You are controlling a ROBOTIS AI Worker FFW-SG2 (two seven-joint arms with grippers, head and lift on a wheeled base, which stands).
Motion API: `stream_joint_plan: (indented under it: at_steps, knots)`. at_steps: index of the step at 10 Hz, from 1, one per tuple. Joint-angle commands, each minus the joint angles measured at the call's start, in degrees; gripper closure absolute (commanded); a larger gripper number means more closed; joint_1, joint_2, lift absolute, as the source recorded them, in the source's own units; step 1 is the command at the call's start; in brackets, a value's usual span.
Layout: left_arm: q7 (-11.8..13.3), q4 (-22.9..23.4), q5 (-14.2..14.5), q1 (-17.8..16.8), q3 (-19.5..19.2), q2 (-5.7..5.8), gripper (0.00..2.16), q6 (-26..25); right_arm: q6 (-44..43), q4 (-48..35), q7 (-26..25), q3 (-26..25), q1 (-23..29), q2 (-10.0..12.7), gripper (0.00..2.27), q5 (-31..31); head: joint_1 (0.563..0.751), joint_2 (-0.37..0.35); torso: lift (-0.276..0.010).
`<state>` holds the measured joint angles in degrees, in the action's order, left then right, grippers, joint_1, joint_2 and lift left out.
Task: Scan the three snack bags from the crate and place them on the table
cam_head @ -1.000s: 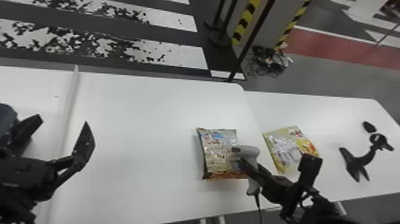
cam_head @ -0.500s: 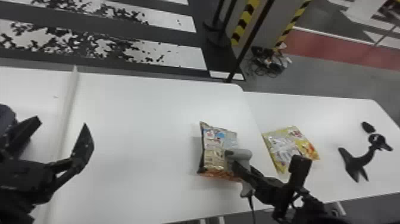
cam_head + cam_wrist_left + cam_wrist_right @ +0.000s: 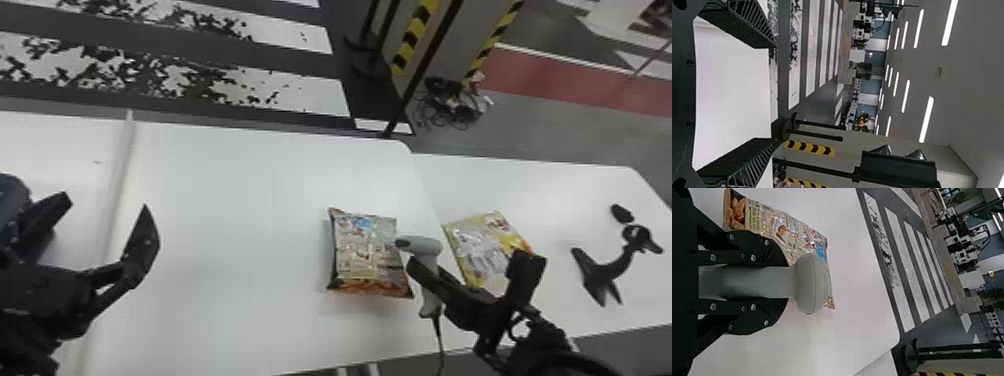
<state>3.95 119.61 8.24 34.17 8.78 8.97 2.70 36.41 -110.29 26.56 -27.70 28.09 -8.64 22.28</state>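
Pinching the grey barcode scanner (image 3: pixel 425 245) by its handle, the right gripper (image 3: pixel 426 280) is just to the right of the brown snack bag (image 3: pixel 367 247). Its two fingers are pressed on both sides of the handle. The scanner's head is near the right edge of this bag; if they are touching, I cannot tell. From the handle, a dark cable (image 3: pixel 440 345) hangs down, on the robot's side of the bag.

The brown snack bag lies flat on the white table (image 3: pixel 240 240). It is a closed packet with a glossy, a little wrinkled surface, mostly beige, with a blue patch toward its far edge and orange-brown food pictures along its near edge. Its left side is dark. What is inside, I cannot see.

To the right of the brown bag, past the scanner, lies the yellow snack bag (image 3: pixel 480 250), also a closed packet, shiny, with a silver-grey middle and some orange at its right side. The right gripper covers its near part. Farther right of the brown bag is a black stand (image 3: pixel 607 272).

Well apart, to the left of the brown bag, the left gripper (image 3: pixel 106 200) has its fingers spread wide.
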Motion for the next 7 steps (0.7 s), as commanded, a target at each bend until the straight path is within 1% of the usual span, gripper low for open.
stream_joint_plan:
  at_steps: [1, 4, 6, 7]
  knots:
    - [0.00, -0.17, 0.02, -0.33, -0.08, 0.08, 0.02, -0.03, -0.77, 0.34, 0.34, -1.21, -1.10, -0.15, 2.25, 0.04, 0.695, -0.348, -0.062]
    - [-0.09, -1.05, 0.11, -0.95, -0.08, 0.08, 0.02, -0.03, -2.70, 4.82, 0.42, -2.62, -4.80, -1.30, 2.25, -0.22, 0.695, -0.350, -0.062]
    - [-0.09, -1.14, 0.11, -1.21, -0.34, -0.01, 0.02, -0.20, -5.34, 10.01, 0.42, -2.62, -7.43, -2.70, 2.25, -0.66, 0.695, -0.350, -0.062]
    - [-0.09, -1.14, -0.07, -1.21, -0.34, -0.01, 0.02, -0.20, -9.55, 13.43, 1.22, -2.44, -8.49, -3.40, 2.25, -1.01, 0.695, -0.350, -0.062]
